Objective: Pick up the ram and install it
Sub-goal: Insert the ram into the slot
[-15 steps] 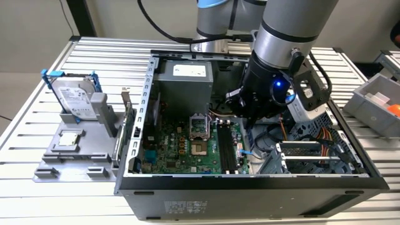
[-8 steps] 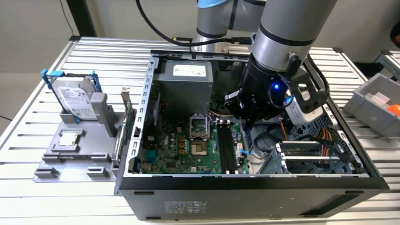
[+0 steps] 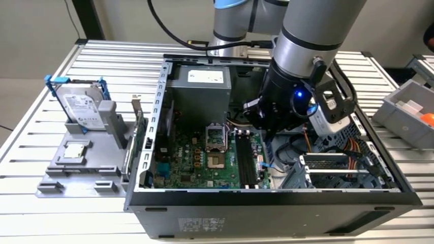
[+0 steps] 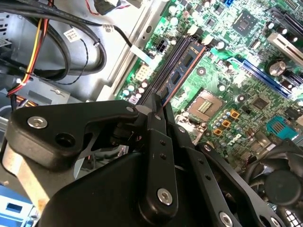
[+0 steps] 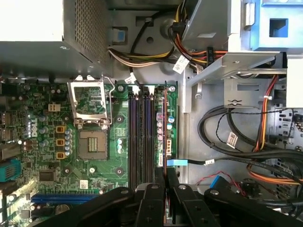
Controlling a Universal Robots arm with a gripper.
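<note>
The tool (image 5: 165, 189) is closed on the ram (image 4: 182, 66), which stands edge-down over the motherboard (image 5: 94, 161) slots.

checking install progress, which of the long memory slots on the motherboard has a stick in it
None of them yet: the thin dark ram stick is still held in the black pincer, above the slots. The long black slots look empty.

Work surface: ribbed aluminium table (image 3: 40, 122), slats running across the exterior view. Directly on it: open computer case (image 3: 271, 213) at centre; grey fixture tray (image 3: 81, 170) just beside the case on the exterior view's left, carrying an upright hard drive (image 3: 81, 109) in a blue-cornered bracket. Grey bin (image 3: 407, 109) sits on the table's right edge, well apart from the tray.
</note>
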